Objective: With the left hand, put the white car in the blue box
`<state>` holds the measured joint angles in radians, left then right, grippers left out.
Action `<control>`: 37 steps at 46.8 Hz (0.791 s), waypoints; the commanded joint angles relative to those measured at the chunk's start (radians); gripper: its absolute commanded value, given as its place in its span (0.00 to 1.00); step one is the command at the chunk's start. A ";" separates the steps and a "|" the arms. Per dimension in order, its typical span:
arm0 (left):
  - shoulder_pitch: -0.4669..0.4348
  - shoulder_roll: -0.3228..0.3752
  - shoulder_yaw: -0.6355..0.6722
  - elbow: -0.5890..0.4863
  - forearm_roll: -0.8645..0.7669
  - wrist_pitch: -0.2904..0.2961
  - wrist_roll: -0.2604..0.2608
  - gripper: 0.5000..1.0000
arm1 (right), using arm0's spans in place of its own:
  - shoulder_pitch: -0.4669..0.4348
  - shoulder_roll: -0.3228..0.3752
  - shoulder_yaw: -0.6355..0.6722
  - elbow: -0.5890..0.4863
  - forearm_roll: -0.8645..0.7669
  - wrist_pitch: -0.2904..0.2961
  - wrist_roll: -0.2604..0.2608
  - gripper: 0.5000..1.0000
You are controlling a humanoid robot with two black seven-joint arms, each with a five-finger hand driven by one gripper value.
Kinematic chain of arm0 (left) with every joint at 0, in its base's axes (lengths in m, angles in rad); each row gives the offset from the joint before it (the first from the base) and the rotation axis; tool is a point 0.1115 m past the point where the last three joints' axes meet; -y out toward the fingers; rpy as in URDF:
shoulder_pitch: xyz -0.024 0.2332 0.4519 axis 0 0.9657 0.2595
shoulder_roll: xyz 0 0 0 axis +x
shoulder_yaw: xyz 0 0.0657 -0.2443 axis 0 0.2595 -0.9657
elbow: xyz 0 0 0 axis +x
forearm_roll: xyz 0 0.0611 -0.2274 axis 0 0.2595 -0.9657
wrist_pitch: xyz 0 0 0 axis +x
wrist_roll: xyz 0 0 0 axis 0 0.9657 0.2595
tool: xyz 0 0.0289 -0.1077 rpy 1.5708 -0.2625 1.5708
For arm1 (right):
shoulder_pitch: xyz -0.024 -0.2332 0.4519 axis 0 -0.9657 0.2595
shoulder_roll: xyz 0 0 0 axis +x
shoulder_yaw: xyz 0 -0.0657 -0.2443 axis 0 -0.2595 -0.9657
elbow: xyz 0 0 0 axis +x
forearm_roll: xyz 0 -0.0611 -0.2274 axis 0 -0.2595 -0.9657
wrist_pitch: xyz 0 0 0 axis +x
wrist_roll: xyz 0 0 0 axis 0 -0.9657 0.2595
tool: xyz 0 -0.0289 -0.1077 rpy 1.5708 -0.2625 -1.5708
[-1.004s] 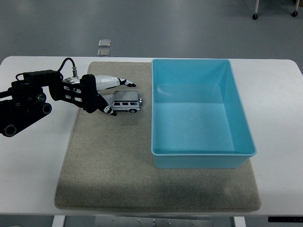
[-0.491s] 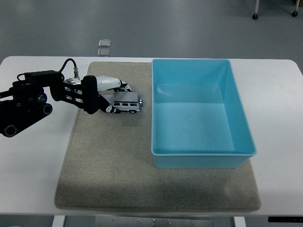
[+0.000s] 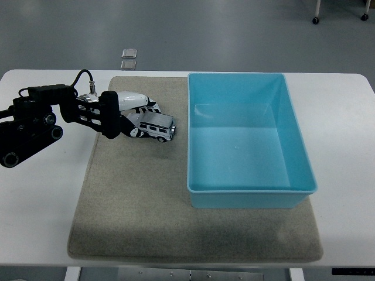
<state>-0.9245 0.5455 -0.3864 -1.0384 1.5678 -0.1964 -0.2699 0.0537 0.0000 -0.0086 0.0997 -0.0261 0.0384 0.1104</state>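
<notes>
Since a second ago the white car (image 3: 156, 126) has tilted, tail swung toward the near edge | grey mat (image 3: 146, 205) lies beneath it | left hand (image 3: 130, 114) curls around the car's left end, fingers (image 3: 151, 107) along its sides | blue box (image 3: 249, 140) sits just right, apart.

Item count, head view:
- White toy car (image 3: 157, 126): 1.
- Blue plastic box (image 3: 248, 187): 1.
- Beige felt mat (image 3: 135, 211): 1.
- White table (image 3: 35, 205): 1.
- Robot hand, left (image 3: 126, 114): 1. Right hand: 0 in view.
- Small square floor plates (image 3: 129, 58) beyond table: 2.
- Caster wheels (image 3: 315, 20), top right corner: 2.
</notes>
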 commanded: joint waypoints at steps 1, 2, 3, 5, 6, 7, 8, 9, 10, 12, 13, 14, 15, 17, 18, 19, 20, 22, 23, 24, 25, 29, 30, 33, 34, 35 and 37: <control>-0.002 0.008 0.000 0.000 0.000 0.002 0.000 0.00 | 0.000 0.000 0.001 0.000 0.000 0.000 0.000 0.87; -0.004 0.016 0.000 0.000 -0.002 0.002 0.000 0.00 | 0.000 0.000 0.001 0.000 0.000 0.000 0.000 0.87; -0.007 0.025 0.000 -0.002 -0.003 0.002 0.000 0.00 | 0.000 0.000 -0.001 0.000 0.000 0.000 0.000 0.87; -0.013 0.050 -0.002 -0.005 -0.006 0.002 0.000 0.00 | 0.000 0.000 -0.001 0.000 0.000 0.000 0.000 0.87; -0.014 0.059 -0.002 -0.006 -0.006 0.002 0.000 0.00 | 0.000 0.000 -0.001 0.000 0.000 0.000 0.000 0.87; -0.014 0.070 -0.002 -0.008 -0.009 0.002 0.000 0.00 | 0.000 0.000 -0.001 0.000 0.000 0.000 0.000 0.87; -0.014 0.080 -0.002 -0.009 -0.009 0.002 0.000 0.00 | 0.000 0.000 0.001 0.000 0.000 0.000 0.000 0.87; -0.014 0.090 -0.003 -0.012 -0.011 0.002 -0.002 0.00 | 0.000 0.000 -0.001 0.000 0.000 0.000 0.000 0.87; -0.014 0.102 -0.003 -0.015 -0.011 0.002 -0.002 0.00 | 0.000 0.000 0.001 0.000 0.000 0.000 0.000 0.87; -0.014 0.129 -0.005 -0.022 -0.011 0.002 -0.003 0.00 | 0.000 0.000 -0.001 0.000 0.000 0.000 0.000 0.87; -0.013 0.143 -0.006 -0.026 -0.011 0.002 -0.005 0.00 | 0.000 0.000 0.001 0.000 0.000 0.000 0.000 0.87; -0.013 0.157 -0.008 -0.029 -0.012 0.000 -0.006 0.00 | 0.000 0.000 0.001 0.000 0.000 0.000 0.000 0.87; -0.013 0.171 -0.008 -0.032 -0.012 0.000 -0.006 0.00 | 0.000 0.000 -0.001 0.000 0.000 0.000 0.000 0.87; -0.014 0.197 -0.011 -0.038 -0.014 -0.003 -0.008 0.00 | 0.000 0.000 -0.001 0.000 0.000 0.000 0.000 0.87; -0.016 0.208 -0.011 -0.043 -0.015 -0.003 -0.008 0.00 | 0.000 0.000 -0.001 0.000 0.000 0.000 0.000 0.87; -0.016 0.218 -0.011 -0.046 -0.017 -0.005 -0.008 0.00 | 0.000 0.000 -0.001 0.000 0.000 0.000 0.000 0.87; -0.019 0.226 -0.011 -0.049 -0.018 -0.005 -0.008 0.00 | 0.000 0.000 0.001 0.000 0.000 0.000 0.000 0.87; -0.022 0.243 -0.012 -0.058 -0.020 -0.006 -0.009 0.00 | 0.000 0.000 -0.001 0.000 0.000 0.000 0.000 0.87; -0.022 0.251 -0.012 -0.064 -0.020 -0.006 -0.011 0.00 | 0.000 0.000 -0.001 0.000 0.000 0.000 0.000 0.87; -0.025 0.258 -0.014 -0.071 -0.020 -0.006 -0.014 0.00 | 0.000 0.000 -0.001 0.000 0.000 0.000 0.000 0.87; -0.031 0.267 -0.014 -0.078 -0.021 -0.006 -0.015 0.00 | 0.000 0.000 -0.001 0.000 0.000 0.000 0.000 0.87; -0.065 0.300 -0.014 -0.103 -0.023 -0.009 -0.023 0.00 | 0.000 0.000 0.001 0.000 0.000 0.000 0.000 0.87; -0.074 0.306 -0.014 -0.106 -0.028 -0.012 -0.023 0.00 | 0.000 0.000 0.001 0.000 0.000 0.000 0.000 0.87; -0.105 0.315 -0.014 -0.109 -0.044 -0.026 -0.023 0.00 | 0.000 0.000 0.001 0.000 0.000 0.000 0.000 0.87; -0.117 0.317 -0.014 -0.109 -0.051 -0.032 -0.023 0.00 | 0.000 0.000 -0.001 0.000 0.000 0.000 0.000 0.87; -0.129 0.317 -0.014 -0.109 -0.058 -0.038 -0.023 0.00 | 0.000 0.000 0.001 0.000 0.000 0.000 0.000 0.87; -0.152 0.317 -0.014 -0.109 -0.074 -0.054 -0.023 0.00 | 0.000 0.000 -0.001 0.000 0.000 0.000 0.000 0.87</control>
<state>-1.0434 0.8609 -0.4009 -1.1472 1.5172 -0.2284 -0.2932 0.0537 0.0000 -0.0081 0.0997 -0.0261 0.0383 0.1104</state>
